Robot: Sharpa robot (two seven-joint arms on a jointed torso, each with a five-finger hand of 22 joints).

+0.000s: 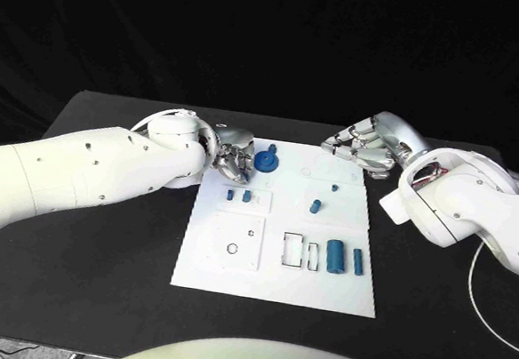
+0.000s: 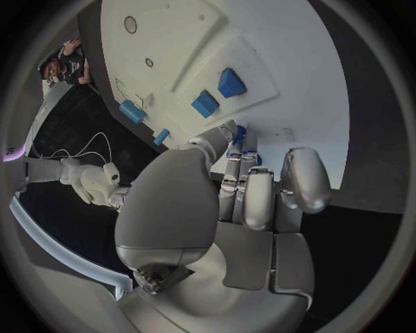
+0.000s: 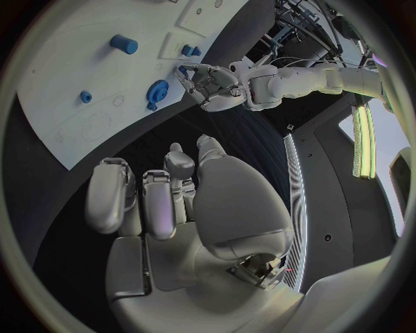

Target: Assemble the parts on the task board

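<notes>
The white task board point(image 1: 279, 276) lies in the middle of the black table. A blue gear-shaped part point(image 1: 268, 159) sits near its far left corner. My left hand point(image 1: 231, 161) is right beside it, fingers curled at its edge; in the left wrist view blue shows at the fingertips point(image 2: 239, 136), and I cannot make out a hold. My right hand point(image 1: 368, 144) hovers over the board's far right corner with fingers curled in and nothing in them point(image 3: 165, 201). Two blue cylinders point(image 1: 335, 256) lie at the board's near right.
Two small blue parts point(image 1: 238, 196) stand in a raised panel at the board's left, another point(image 1: 314, 206) near the middle, and tiny ones point(image 1: 334, 187) beyond it. Outlined slots point(image 1: 293, 249) lie beside the cylinders. A white cable point(image 1: 482, 303) curves over the table at the right.
</notes>
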